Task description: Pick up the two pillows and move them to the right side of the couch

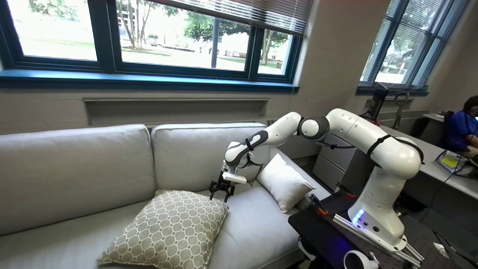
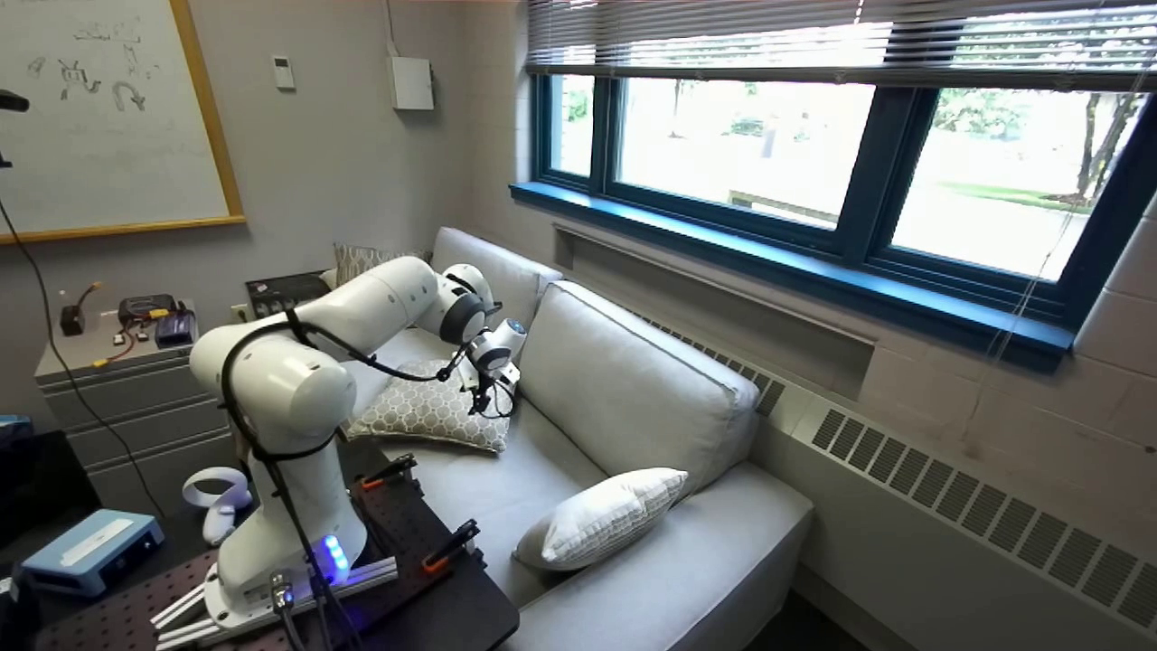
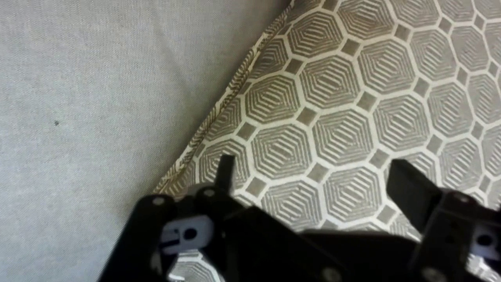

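One pale couch [image 1: 250, 228] beneath tan pillow [image 1: 170, 228] and white pillow [image 1: 283, 183], blue-framed window [image 1: 157, 41] behind, gripper [image 3: 313, 164] spread wide

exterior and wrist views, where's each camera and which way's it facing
An exterior view: before the couch, facing it and the window; arm and base at right.
An exterior view: at the couch end by the white pillow, looking lengthwise; arm and base at left.
Wrist view: at arm's end, looking down at the patterned pillow; open gripper at bottom.
Both exterior views share arm, couch and these pillows.
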